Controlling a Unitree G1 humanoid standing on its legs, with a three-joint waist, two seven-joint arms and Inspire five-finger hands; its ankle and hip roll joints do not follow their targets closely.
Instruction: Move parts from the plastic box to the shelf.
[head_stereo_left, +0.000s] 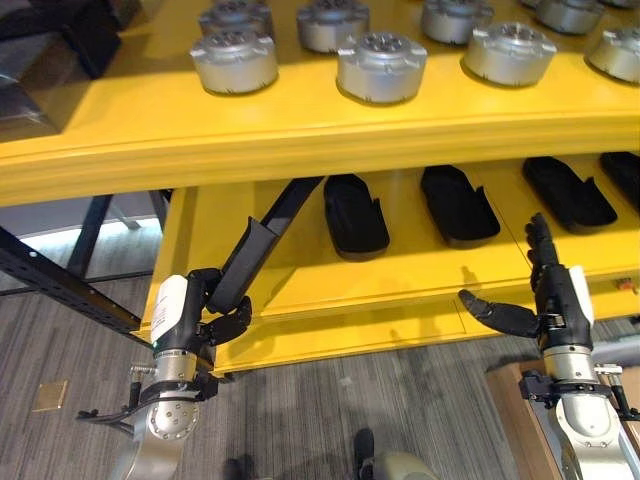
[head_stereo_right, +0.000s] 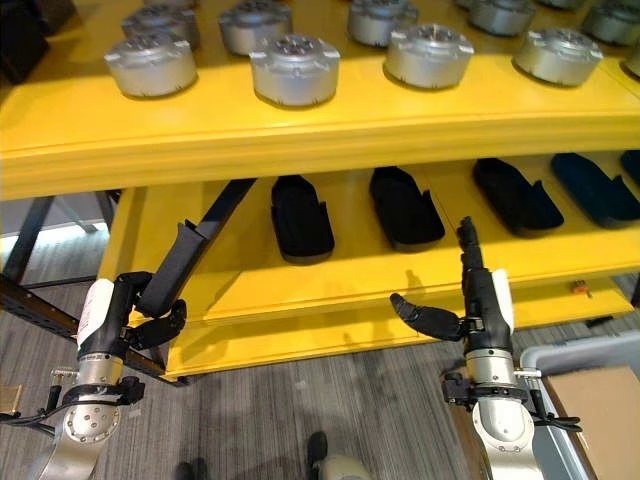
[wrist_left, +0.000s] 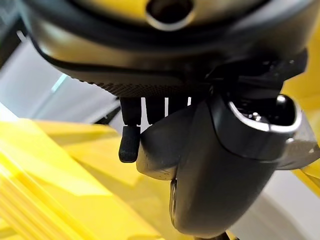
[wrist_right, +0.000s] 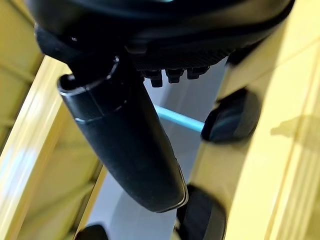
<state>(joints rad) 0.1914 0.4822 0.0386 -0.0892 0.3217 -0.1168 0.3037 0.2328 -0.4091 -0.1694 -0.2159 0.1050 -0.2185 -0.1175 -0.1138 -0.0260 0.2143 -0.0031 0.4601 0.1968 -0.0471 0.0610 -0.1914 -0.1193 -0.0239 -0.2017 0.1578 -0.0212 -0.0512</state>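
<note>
Shelf: yellow, three tiers — the upper carries round silver parts in rows, the middle carries long black parts lying side by side.
Box: by the right arm a grey rim with a brown panel sits at the floor; whether that is the plastic box I cannot tell.
Left hand: at the front left corner of the middle tier, fingers and thumb curled round a long black part that stands tilted up towards the upper tier's underside.
Right hand: empty, fingers straight and pointing up, thumb spread wide, in front of the middle tier's edge.
Risk, largest: the held part's top end sits near the upper tier's lip — lifting or pushing in without levelling it could jam it there and twist it out of the grasp.
Risk, next: the grip is low on a long part — it may pivot and drop to the floor.
Risk, least: setting it down askew could nudge a neighbouring black part.
</note>
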